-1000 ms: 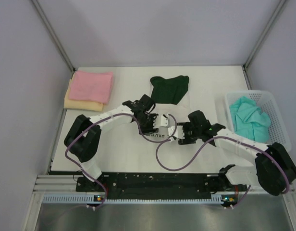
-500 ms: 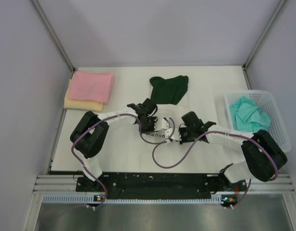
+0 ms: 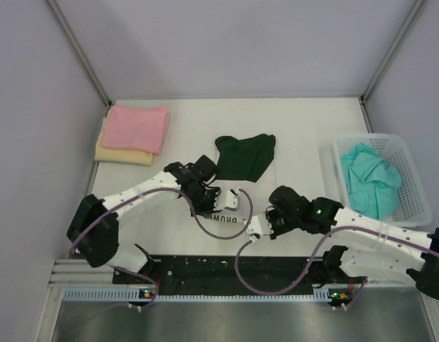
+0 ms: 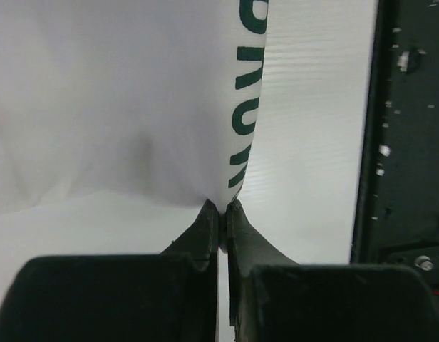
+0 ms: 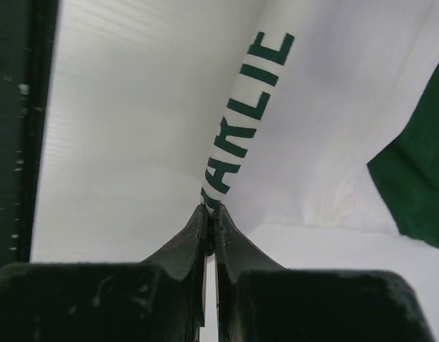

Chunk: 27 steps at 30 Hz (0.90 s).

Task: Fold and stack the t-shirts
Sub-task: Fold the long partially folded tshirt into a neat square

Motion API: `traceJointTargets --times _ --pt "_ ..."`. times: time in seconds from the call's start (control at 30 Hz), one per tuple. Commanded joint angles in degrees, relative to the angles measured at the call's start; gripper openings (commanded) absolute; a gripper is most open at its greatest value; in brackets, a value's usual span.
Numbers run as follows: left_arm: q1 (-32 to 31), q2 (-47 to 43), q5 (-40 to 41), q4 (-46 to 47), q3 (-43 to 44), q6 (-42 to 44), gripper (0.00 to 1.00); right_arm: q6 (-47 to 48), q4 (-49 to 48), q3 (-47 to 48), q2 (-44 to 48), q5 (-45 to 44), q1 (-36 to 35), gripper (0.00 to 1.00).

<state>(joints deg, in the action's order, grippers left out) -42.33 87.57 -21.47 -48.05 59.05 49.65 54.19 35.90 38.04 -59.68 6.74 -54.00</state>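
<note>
The white t-shirt with green lettering (image 4: pixel 246 117) lies across the middle of the table, its dark green part (image 3: pixel 244 157) toward the back. My left gripper (image 3: pixel 225 204) (image 4: pixel 223 206) is shut on the shirt's near folded edge, by the letters. My right gripper (image 3: pixel 256 227) (image 5: pixel 211 208) is shut on the same edge further right, pinching the "CHARLIE" print (image 5: pixel 248 107), with the green part (image 5: pixel 419 178) beyond it. A folded pink t-shirt (image 3: pixel 137 127) rests on a pale yellow one (image 3: pixel 118 152) at the back left. A crumpled teal t-shirt (image 3: pixel 369 177) sits in the basket.
The white mesh basket (image 3: pixel 369 137) stands at the right edge of the table. The black base rail (image 3: pixel 234 267) runs along the near edge, close in front of both grippers. Purple cables loop from each wrist. Grey walls enclose the table on three sides.
Both grippers went from open to shut on the white shirt's near edge. Both arms then pulled toward the near edge, and the dark green part slid nearer with them.
</note>
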Motion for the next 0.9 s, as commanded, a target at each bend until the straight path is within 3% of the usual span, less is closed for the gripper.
traceJointTargets --times 0.0,0.2,0.37,0.57,0.7,0.87 --pt "0.2 -10.8 -4.3 -17.1 -0.3 0.4 0.0 -6.9 16.9 6.2 7.2 2.2 -8.4 0.0" --pt "0.1 -23.0 -8.9 -28.3 0.8 0.3 0.0 -14.2 20.4 12.0 12.0 7.9 -14.9 0.0" --pt "0.6 -28.8 -6.3 -24.3 1.9 -4.8 0.0 -14.5 18.1 15.3 12.9 8.0 -13.3 0.0" --pt "2.2 -23.7 1.8 -17.0 8.8 -9.6 0.0 -12.7 12.3 17.4 8.5 15.1 3.5 0.0" --pt "6.3 -15.8 1.4 -16.7 12.5 -8.9 0.0 -13.4 7.0 18.3 3.7 16.1 13.3 0.0" --pt "13.4 -5.5 1.3 -11.5 19.2 -10.6 0.0 -17.3 2.4 18.9 -3.1 14.1 19.8 0.0"
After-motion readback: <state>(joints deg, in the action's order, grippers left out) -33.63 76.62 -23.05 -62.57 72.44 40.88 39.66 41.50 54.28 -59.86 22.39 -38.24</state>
